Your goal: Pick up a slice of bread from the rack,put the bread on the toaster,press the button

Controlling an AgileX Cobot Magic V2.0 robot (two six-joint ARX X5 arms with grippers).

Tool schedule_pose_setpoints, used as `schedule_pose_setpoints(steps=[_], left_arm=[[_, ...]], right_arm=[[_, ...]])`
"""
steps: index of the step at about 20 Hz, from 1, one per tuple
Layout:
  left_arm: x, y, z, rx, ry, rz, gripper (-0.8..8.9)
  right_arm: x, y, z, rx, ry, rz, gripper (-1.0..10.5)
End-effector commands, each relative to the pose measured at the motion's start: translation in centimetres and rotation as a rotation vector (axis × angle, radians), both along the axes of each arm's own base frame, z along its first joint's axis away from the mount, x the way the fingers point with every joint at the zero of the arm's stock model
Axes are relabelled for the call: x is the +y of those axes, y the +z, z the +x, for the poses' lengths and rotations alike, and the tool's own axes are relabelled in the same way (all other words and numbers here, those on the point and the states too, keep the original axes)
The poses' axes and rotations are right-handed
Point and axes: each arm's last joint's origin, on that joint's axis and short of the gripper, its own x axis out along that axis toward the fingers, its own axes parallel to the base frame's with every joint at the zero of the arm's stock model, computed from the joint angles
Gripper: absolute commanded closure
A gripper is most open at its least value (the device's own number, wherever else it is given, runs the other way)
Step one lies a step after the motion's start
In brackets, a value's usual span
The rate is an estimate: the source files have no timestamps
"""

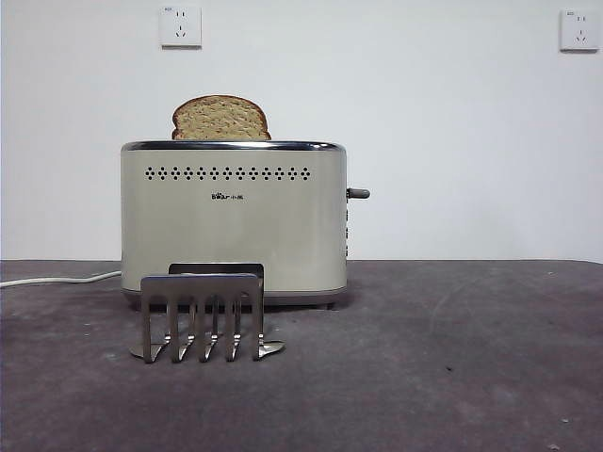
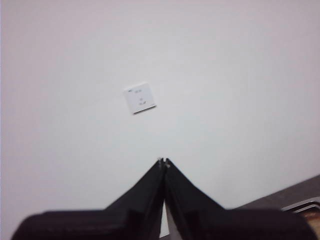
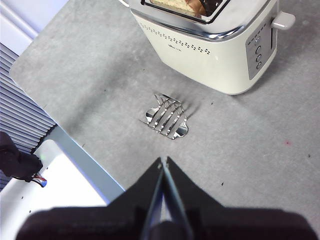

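Observation:
The slice of bread (image 1: 221,119) stands in the toaster (image 1: 233,217), its domed top sticking out above the chrome rim; part of it shows in the slot in the right wrist view (image 3: 192,5). The button (image 1: 358,193) sticks out of the toaster's right end, high up; it also shows in the right wrist view (image 3: 282,20). The steel rack (image 1: 203,315) stands empty in front of the toaster and shows in the right wrist view (image 3: 166,117). My right gripper (image 3: 163,161) is shut and empty, high above the rack. My left gripper (image 2: 163,161) is shut, facing the wall.
A white cord (image 1: 57,279) runs left from the toaster. Two white wall sockets (image 1: 180,25) (image 1: 579,30) are on the back wall. The right wrist view shows the table's edge and a white surface (image 3: 60,185) beyond it.

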Motion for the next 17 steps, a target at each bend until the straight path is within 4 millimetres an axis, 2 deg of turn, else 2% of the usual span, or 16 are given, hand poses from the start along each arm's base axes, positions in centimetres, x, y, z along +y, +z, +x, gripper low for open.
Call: schedule_pose_setpoints(steps=[1, 6, 9, 13, 17], left_arm=[[0.2, -5.0, 0.5, -0.001, 0.018, -0.033, 8.16], [0.5, -14.6, 1.5, 0.103, 0.042, -0.107, 8.16], [0.5, -19.0, 2.0, 0.181, 0.044, -0.114, 8.16], [0.5, -23.0, 2.3, 0.247, 0.045, -0.139, 8.16], [0.5, -25.4, 2.4, 0.289, 0.044, -0.157, 8.16]], right_arm=[[0.0, -0.2, 0.0, -0.002, 0.003, -0.006, 9.5], [0.0, -0.2, 0.0, -0.002, 0.003, -0.006, 9.5], [0.0, -0.2, 0.0, -0.002, 0.003, -0.006, 9.5], [0.0, -0.2, 0.0, -0.002, 0.003, -0.006, 9.5], [0.0, -0.2, 0.0, -0.002, 0.003, -0.006, 9.5]])
